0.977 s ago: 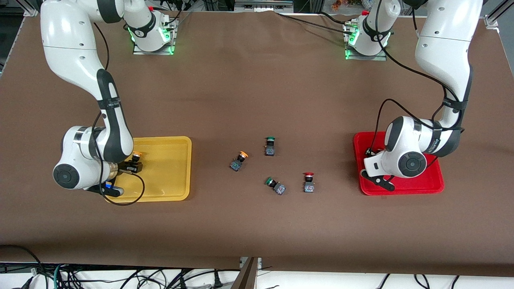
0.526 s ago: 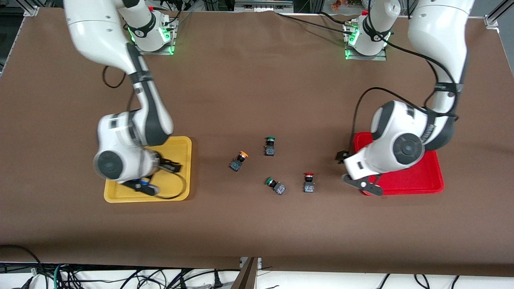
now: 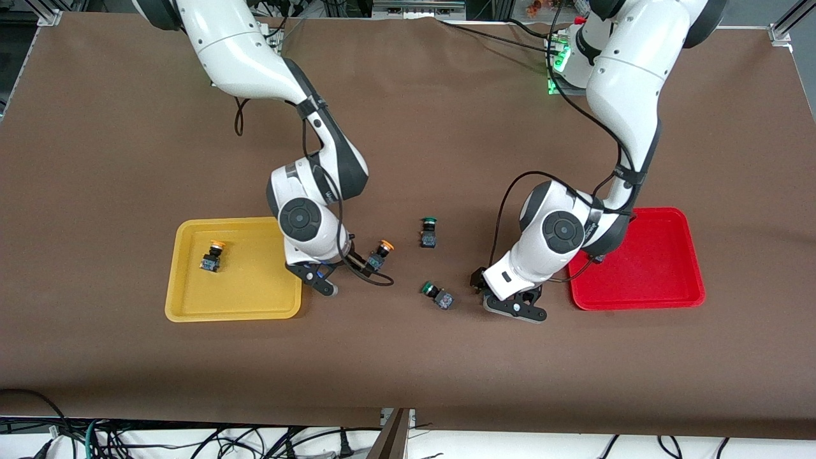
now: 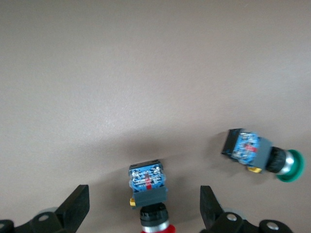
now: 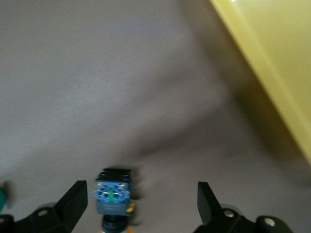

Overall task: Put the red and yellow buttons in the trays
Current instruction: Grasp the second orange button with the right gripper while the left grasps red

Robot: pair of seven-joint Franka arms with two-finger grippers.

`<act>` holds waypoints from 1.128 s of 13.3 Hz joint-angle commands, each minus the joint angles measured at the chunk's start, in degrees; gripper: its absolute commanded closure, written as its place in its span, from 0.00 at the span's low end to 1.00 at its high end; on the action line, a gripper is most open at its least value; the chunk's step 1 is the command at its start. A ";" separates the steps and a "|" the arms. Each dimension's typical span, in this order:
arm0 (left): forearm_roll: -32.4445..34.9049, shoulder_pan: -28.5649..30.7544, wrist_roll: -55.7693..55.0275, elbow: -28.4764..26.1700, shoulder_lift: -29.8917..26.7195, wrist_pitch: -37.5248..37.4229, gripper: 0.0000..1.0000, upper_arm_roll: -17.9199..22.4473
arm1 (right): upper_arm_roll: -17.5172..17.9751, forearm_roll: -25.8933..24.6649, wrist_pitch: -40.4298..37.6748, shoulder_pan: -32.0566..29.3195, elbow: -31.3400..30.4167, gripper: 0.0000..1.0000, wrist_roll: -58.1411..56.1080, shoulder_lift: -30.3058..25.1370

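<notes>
My right gripper (image 3: 361, 262) is open and low over the table beside the yellow tray (image 3: 280, 299). A yellow-capped button (image 3: 380, 254) lies between its open fingers, untouched, in the right wrist view (image 5: 112, 194). Another yellow-capped button (image 3: 211, 255) lies in the yellow tray. My left gripper (image 3: 479, 282) is open and low over the table between the green buttons and the red tray (image 3: 644, 296). A red-capped button (image 4: 148, 191) lies between its open fingers, untouched; the left arm hides it in the front view. A button shows in the visible part of the red tray.
Two green-capped buttons lie mid-table: one (image 3: 429, 231) farther from the front camera, one (image 3: 437, 294) nearer, beside my left gripper, also in the left wrist view (image 4: 262, 155). The yellow tray's rim (image 5: 262, 63) shows in the right wrist view.
Both arms swung from their trays to mid-table. The right gripper left a yellow-capped button in the yellow tray and now straddles the other one. The left gripper now straddles the red-capped button.
</notes>
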 commanded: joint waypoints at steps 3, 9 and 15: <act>-0.38 -0.87 -1.02 -4.42 1.16 7.31 0.00 0.54 | -0.02 0.76 5.64 2.47 0.59 0.00 2.36 3.38; -0.30 -0.17 0.02 -5.48 0.98 7.59 0.81 0.54 | 0.06 0.68 6.53 3.61 0.59 0.53 2.71 5.14; -0.38 1.93 0.82 -4.96 -6.82 -12.39 1.00 0.80 | -0.47 0.59 -4.05 -1.28 2.43 1.00 -10.42 1.29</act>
